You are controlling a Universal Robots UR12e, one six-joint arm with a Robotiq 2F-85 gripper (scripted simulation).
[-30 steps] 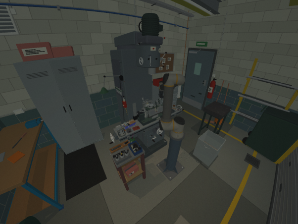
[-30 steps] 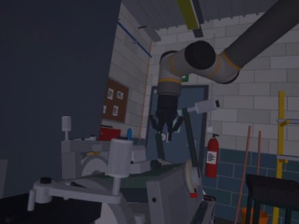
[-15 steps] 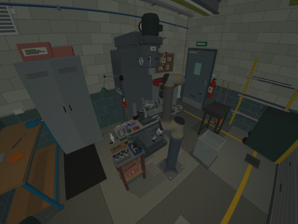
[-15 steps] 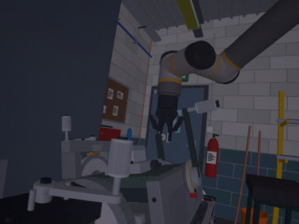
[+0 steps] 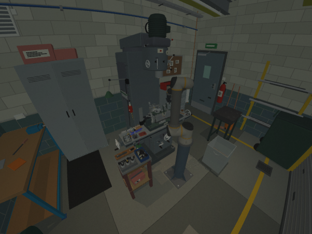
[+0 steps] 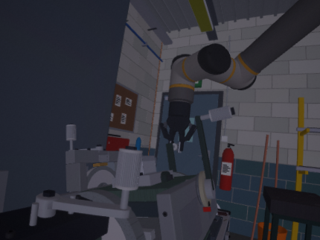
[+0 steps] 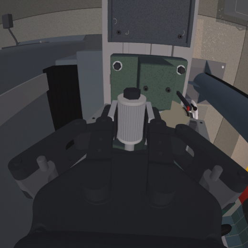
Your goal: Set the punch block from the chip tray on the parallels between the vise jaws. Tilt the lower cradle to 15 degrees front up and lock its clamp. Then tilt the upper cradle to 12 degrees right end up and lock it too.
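My gripper [image 7: 130, 124] is closed with a finger on either side of a white ribbed knob [image 7: 131, 119], which carries a black hex cap and stands at the far end of the tilting vise. In the second side camera the gripper [image 6: 178, 143] hangs straight down from the wrist above the green vise [image 6: 163, 186]. Below the knob lies the green cradle body [image 7: 152, 78] with bolts at its corners. A similar ribbed clamp knob [image 6: 127, 168] stands nearer that camera on a grey lever arm. The punch block is hidden from me.
The grey milling machine [image 5: 145, 75] rises behind the vise, its table [image 5: 150, 126] carrying trays and tools. A small cart [image 5: 134, 163] stands in front of the machine. A black-handled lever [image 7: 186, 101] lies right of the knob.
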